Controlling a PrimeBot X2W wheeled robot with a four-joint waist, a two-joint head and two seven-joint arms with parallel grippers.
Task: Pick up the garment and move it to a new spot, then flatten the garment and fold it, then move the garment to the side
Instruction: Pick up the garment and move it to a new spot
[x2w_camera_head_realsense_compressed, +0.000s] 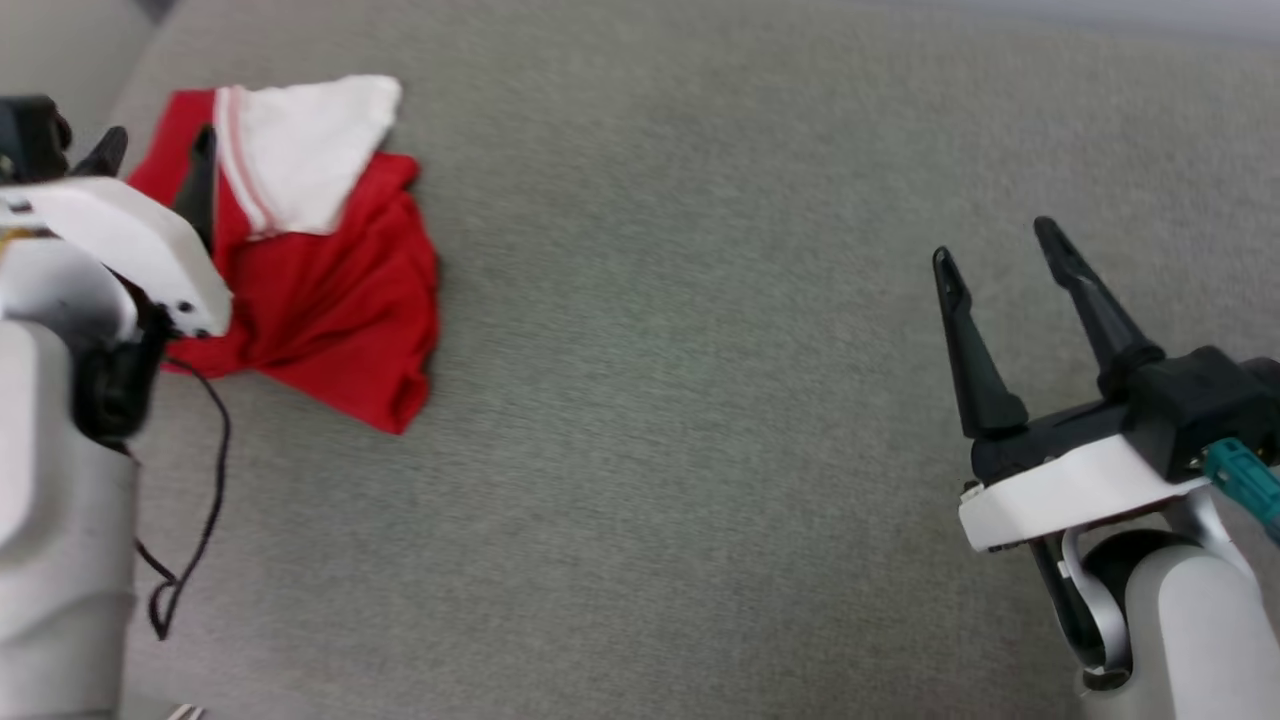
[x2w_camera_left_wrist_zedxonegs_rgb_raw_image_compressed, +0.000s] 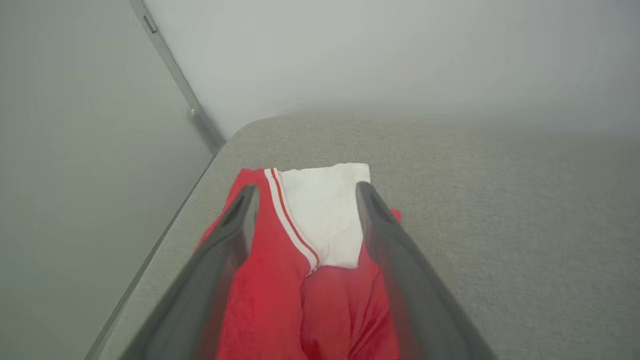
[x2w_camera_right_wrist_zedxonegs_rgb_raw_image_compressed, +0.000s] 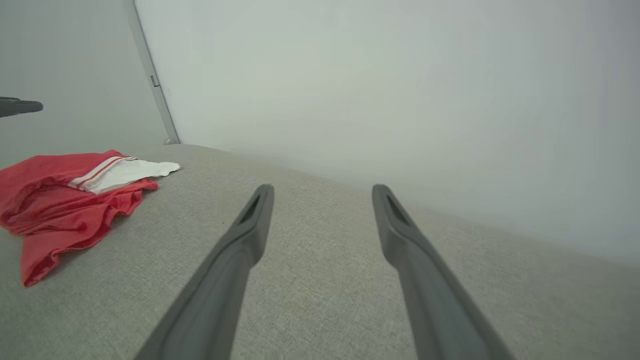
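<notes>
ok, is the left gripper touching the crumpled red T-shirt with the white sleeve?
Cannot tell. Left wrist view: the open left gripper frames the red white-sleeved T-shirt, yet neither a gap nor contact shows plainly.

Grey fabric surface (x2w_camera_head_realsense_compressed: 700, 420); pale wall (x2w_camera_right_wrist_zedxonegs_rgb_raw_image_compressed: 400, 90) behind; possibly metal strip (x2w_camera_left_wrist_zedxonegs_rgb_raw_image_compressed: 175, 75).

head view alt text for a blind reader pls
A crumpled red shirt with a white sleeve lies upper left on a grey fabric surface, the open left gripper over it. The open right gripper hovers lower right.

garment (x2w_camera_head_realsense_compressed: 330, 300) bunched top L, L gripper (x2w_camera_head_realsense_compressed: 158, 140) over it, R gripper (x2w_camera_head_realsense_compressed: 995, 240) spread
</notes>
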